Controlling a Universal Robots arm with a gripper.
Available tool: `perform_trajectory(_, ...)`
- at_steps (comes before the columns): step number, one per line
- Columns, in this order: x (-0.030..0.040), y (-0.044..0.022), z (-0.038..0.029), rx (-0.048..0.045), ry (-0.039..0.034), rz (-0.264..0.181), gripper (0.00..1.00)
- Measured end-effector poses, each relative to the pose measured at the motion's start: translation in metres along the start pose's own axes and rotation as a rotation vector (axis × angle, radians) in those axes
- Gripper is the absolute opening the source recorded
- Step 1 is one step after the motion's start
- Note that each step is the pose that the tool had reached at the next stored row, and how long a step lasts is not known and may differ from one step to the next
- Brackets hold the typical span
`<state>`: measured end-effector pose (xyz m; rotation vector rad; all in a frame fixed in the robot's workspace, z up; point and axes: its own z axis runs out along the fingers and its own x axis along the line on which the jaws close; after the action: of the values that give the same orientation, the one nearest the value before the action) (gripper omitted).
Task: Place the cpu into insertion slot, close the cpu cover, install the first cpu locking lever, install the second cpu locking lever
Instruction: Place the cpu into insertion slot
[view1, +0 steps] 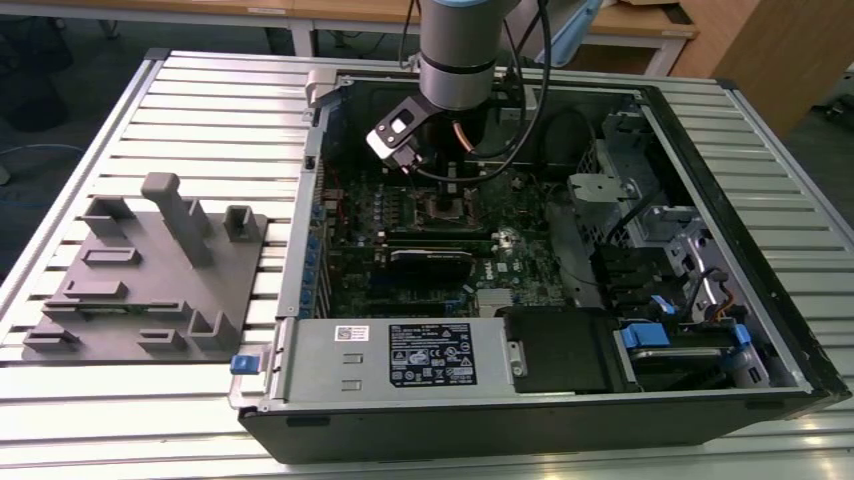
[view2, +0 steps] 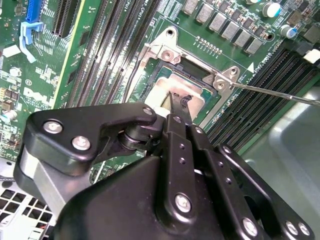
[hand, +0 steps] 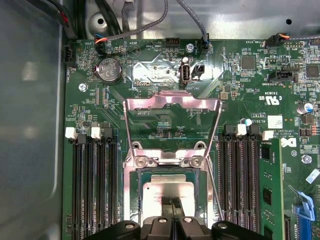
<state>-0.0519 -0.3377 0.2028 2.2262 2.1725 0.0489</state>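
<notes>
Claw (hand: 172, 202) had its fingers together, nothing between them, with the tips on or just above the top of the cpu (hand: 156, 192); contact couldn't be confirmed. Cpu lay flat and square inside the insertion slot (hand: 170, 156), so seating looked done. The second wrist view showed the same: claw (view2: 179, 100) tip over the silver cpu (view2: 161, 89), about mid-chip. Cpu cover (hand: 170, 101) was not closed. It stood flipped open on its hinge, on the far side of the slot from the claw, leaning toward the coin battery (hand: 110, 70), with its hinge line running across the slot edge. A thin wire locking lever (view2: 280, 94) stuck out unlatched beside the slot, running away from a slot corner over the memory slots (hand: 240, 185). More memory slots (hand: 90, 185) flanked the other side. Nothing lay between the claw and the cover, though the claw itself sat in the cover's swing path. In the exterior view the arm reached down into the open computer case (view1: 747, 330) on the slatted counter (view1: 200, 110), with a grey fixture block (view1: 147, 270) well apart on the exterior view's left.
</notes>
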Motion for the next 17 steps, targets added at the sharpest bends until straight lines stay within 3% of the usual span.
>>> perform_trajectory(17,0.0000,-0.0002,0.0056,0.0001,-0.0001,0.000,0.10)
